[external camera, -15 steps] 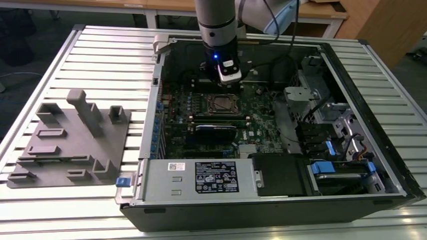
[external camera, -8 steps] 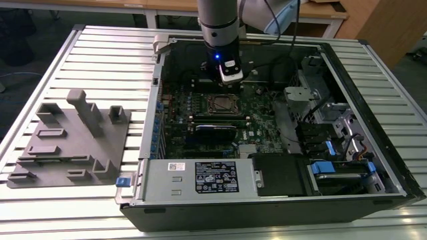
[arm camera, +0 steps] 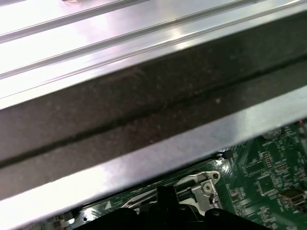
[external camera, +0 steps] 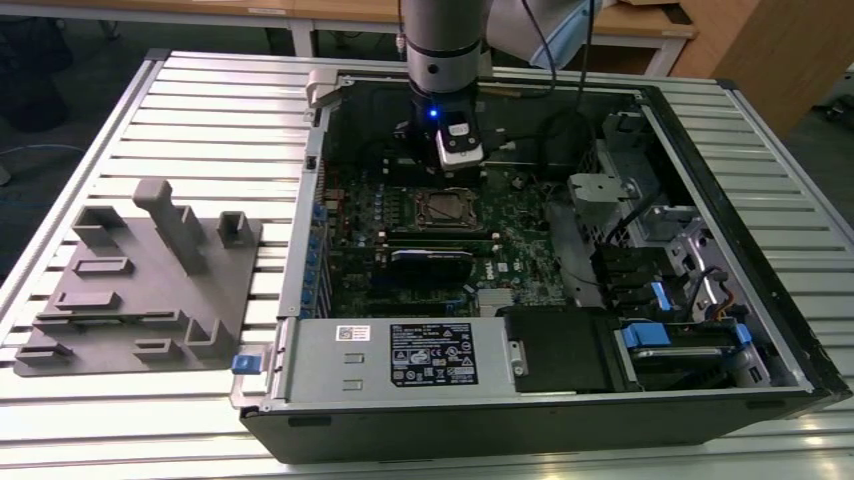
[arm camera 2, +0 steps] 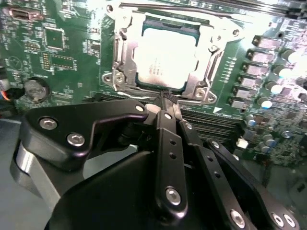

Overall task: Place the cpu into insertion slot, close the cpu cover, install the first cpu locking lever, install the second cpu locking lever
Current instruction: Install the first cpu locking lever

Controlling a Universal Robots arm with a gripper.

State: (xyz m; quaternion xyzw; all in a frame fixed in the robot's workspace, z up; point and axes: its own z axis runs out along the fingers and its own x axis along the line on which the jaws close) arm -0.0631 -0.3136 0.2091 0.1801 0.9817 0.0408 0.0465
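the fingers [arm camera 2: 165, 124] are seen pressed together in the second wrist view, with no gap between them and nothing made out in their grasp. their tips are held just at the edge of the cpu cover [arm camera 2: 123, 57], at the middle of its near side; whether contact is made cannot be told. the cover is lying flat, and the cpu [arm camera 2: 165, 57] is seated in the insertion slot [external camera: 441, 208], its pale metal top framed by the cover's window. whether the locking levers are latched cannot be told. the slot is set in the green circuit board [arm camera 2: 72, 72], with small chips and a round battery around it. in the exterior view the arm [external camera: 445, 40] is lowered into the open computer case [external camera: 534, 420], just above the slot. the case is laid on a ribbed metal tabletop [external camera: 200, 100], and a grey moulded fixture [external camera: 147, 280] is placed beside it, on the exterior view's left.
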